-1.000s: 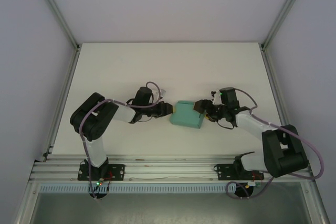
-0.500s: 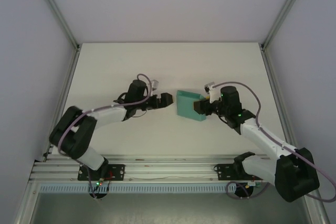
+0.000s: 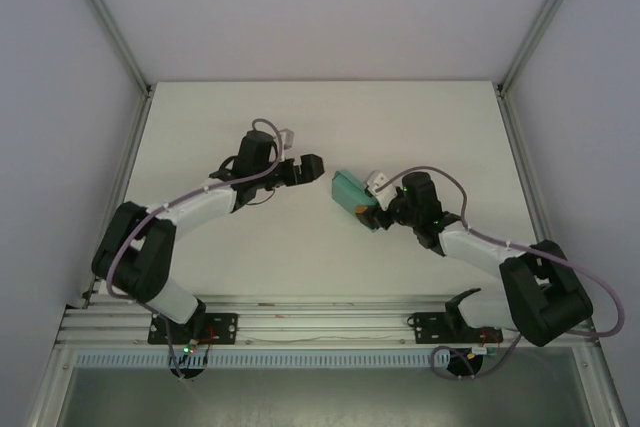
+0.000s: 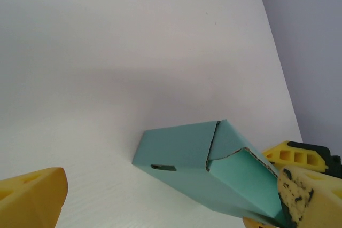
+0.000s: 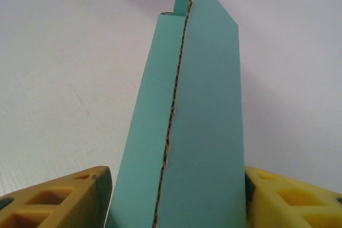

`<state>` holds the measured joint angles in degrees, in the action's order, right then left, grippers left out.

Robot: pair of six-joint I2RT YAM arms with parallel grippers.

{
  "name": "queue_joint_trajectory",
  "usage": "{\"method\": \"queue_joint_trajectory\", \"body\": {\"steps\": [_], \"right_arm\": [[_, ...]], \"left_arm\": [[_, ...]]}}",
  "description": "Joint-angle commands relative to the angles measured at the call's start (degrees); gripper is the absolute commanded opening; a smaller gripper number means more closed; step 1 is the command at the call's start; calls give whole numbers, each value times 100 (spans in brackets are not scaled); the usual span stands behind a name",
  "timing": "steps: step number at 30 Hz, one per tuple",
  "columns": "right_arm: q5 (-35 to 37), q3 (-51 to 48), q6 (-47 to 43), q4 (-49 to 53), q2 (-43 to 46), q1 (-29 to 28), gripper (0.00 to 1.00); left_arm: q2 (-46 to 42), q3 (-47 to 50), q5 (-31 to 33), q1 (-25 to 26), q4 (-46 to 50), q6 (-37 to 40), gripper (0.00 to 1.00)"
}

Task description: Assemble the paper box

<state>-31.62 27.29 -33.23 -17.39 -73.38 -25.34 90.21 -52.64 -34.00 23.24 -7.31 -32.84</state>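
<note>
The paper box (image 3: 349, 191), an open teal-green card box, is held off the table and turned on edge. My right gripper (image 3: 369, 210) is shut on its near end. In the right wrist view the box (image 5: 187, 126) runs away from me between both yellow fingers (image 5: 56, 198), a raw card seam along its top. My left gripper (image 3: 312, 166) is open, just left of the box and apart from it. The left wrist view shows the box (image 4: 181, 145) with a small slot in its side and a tucked flap, beyond my left gripper (image 4: 173, 185); a right finger (image 4: 291, 156) clamps its end.
The white table (image 3: 300, 117) is walled by pale panels and aluminium rails (image 3: 125, 177) at left and right. Both arm bases sit on the near rail (image 3: 320, 312). Cables loop over each wrist.
The right gripper has tipped the box from lying flat up onto its edge. The left gripper has pulled back from the box's left side toward the far side of the table.
</note>
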Motion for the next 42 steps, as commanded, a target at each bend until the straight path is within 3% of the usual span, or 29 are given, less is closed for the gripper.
{"method": "queue_joint_trajectory", "body": {"steps": [1, 5, 8, 12, 17, 29, 31, 35, 42], "right_arm": [[218, 141, -179, 17, 228, -16, 69], [580, 114, 581, 17, 710, -23, 83], [884, 180, 1370, 464, 1574, -18, 89], [1743, 239, 2568, 1360, 2460, -18, 91], [2575, 479, 3410, 2720, 2526, -10, 89], [2175, 431, 3637, 2631, 1571, -3, 76], [2033, 451, 3577, 2644, 1530, 2, 69], [1725, 450, 3683, 2558, 1445, -2, 68], [1696, -16, 4684, 1997, 1307, 0, 63]], "left_arm": [[224, -407, -675, 5, -211, 267, 100], [450, -672, -921, 22, -91, 485, 100], [685, -965, -1099, 106, 124, 749, 100], [1005, -1194, -1268, 183, 225, 914, 99], [1372, -1453, -1605, 306, 369, 1082, 86], [1669, -1187, -1689, 358, 185, 965, 60], [1679, -1068, -1613, 350, 93, 888, 58], [1701, -838, -1540, 339, -91, 721, 55], [1640, -431, -1267, 339, -306, 441, 43]]}}
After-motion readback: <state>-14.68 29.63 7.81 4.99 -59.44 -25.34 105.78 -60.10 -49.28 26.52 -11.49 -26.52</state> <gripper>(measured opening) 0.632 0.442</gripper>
